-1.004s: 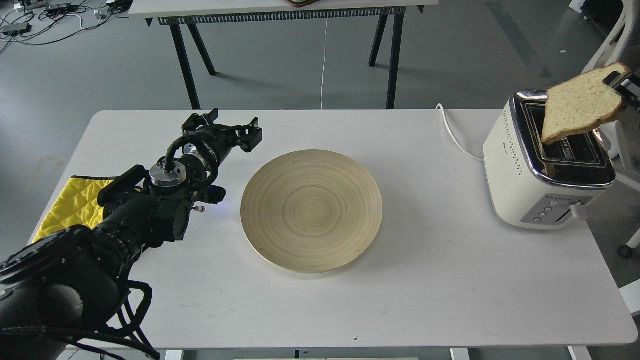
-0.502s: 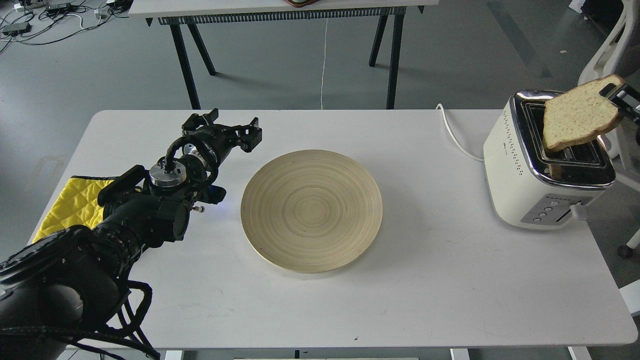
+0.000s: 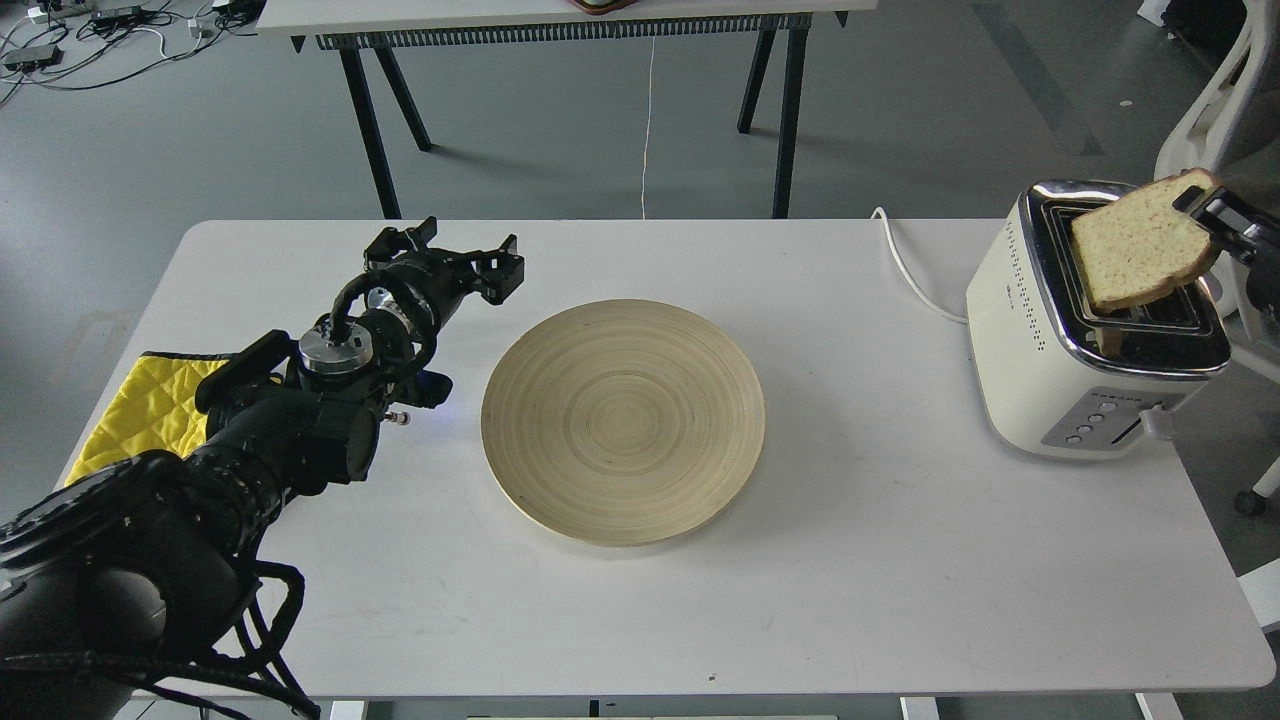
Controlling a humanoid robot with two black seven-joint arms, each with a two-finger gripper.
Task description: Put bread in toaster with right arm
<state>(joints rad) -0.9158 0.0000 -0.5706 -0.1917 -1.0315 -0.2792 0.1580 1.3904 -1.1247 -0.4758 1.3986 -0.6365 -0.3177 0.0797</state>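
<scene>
The bread (image 3: 1135,250) is a pale tan slice with a brown crust, held tilted over the cream-white toaster (image 3: 1080,330) at the table's right end. Its lower edge sits at the mouth of one dark slot. My right gripper (image 3: 1205,205) comes in from the right edge and is shut on the slice's upper right corner; most of that arm is out of view. My left gripper (image 3: 450,255) is open and empty, hovering over the table left of the plate.
A round bamboo plate (image 3: 623,420) lies in the table's middle. A yellow quilted cloth (image 3: 140,410) lies at the left edge under my left arm. The toaster's white cord (image 3: 905,265) runs off the back edge. Another table stands behind.
My right gripper has lowered the bread and shifted it slightly left, bringing its lower edge down to the toaster slot. The left arm has not moved.
</scene>
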